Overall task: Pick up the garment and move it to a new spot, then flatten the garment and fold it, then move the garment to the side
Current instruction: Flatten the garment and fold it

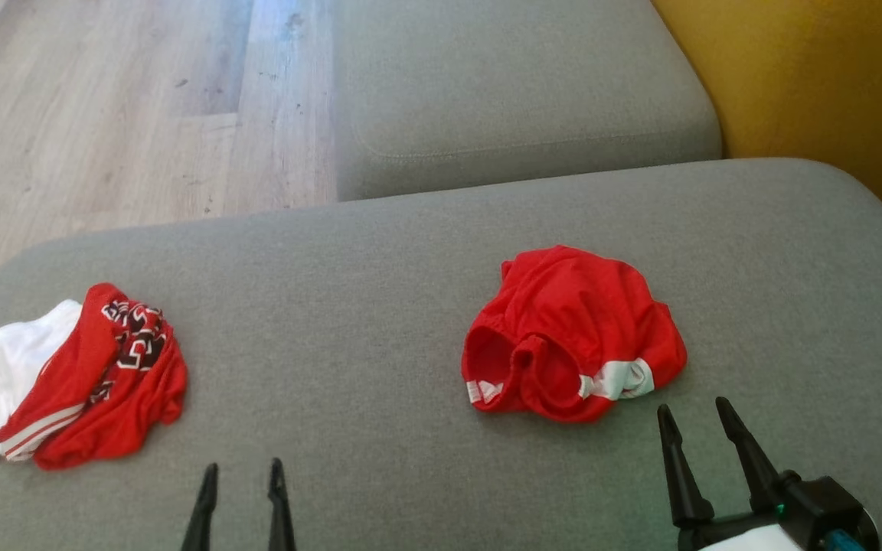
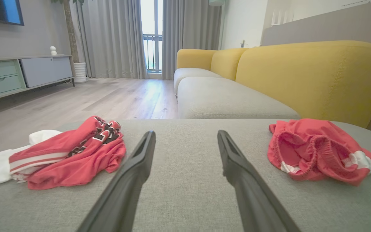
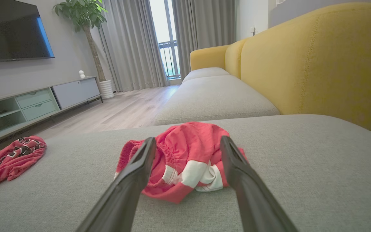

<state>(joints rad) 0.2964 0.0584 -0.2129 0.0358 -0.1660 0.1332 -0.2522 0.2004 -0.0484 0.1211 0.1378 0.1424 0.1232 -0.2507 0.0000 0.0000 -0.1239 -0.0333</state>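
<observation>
Crumpled red shorts with white side stripes (image 1: 573, 334) lie on the grey cushion (image 1: 380, 298), right of its middle. The right wrist view looks straight at the shorts (image 3: 185, 161) and the left wrist view has them (image 2: 317, 151) at its right. My right gripper (image 1: 695, 413) is open, just in front of the shorts, a little to their right, with nothing between its fingers. My left gripper (image 1: 243, 468) is open near the cushion's front edge, over bare fabric.
A second heap of red, white and patterned clothes (image 1: 73, 383) lies at the cushion's left end. Another grey seat cushion (image 1: 517, 84) and a yellow backrest (image 1: 816, 76) lie beyond. Wooden floor (image 1: 119, 107) is to the left.
</observation>
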